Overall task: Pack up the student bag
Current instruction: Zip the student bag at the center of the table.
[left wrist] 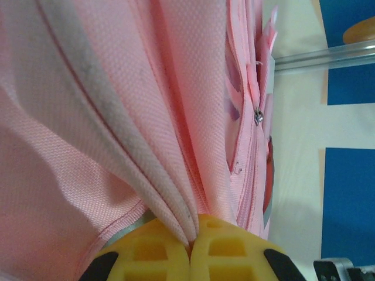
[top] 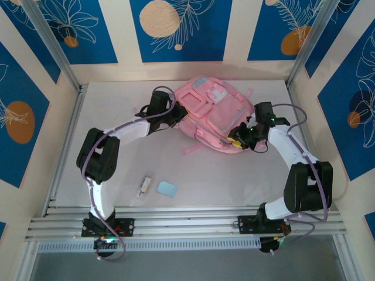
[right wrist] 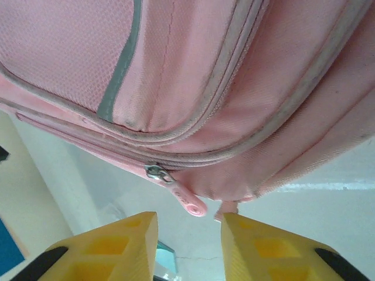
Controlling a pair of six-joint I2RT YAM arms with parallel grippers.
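While the student bag (top: 218,116) is lying front-up, angling far-left to near-right, I'm watching left gripper (left wrist: 190,239) pinching its fabric, right gripper (right wrist: 189,227) spread.

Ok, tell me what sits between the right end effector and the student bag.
In the right wrist view, a pink zipper pull hangs off the student bag just ahead of the open right end effector.

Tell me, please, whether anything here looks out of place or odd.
Nothing looks damaged or spilled. The backpack lies slanted on the table, its fabric bunched into a fold where the left jaws pinch it. A small white item and a pale blue one lie loose outside it.
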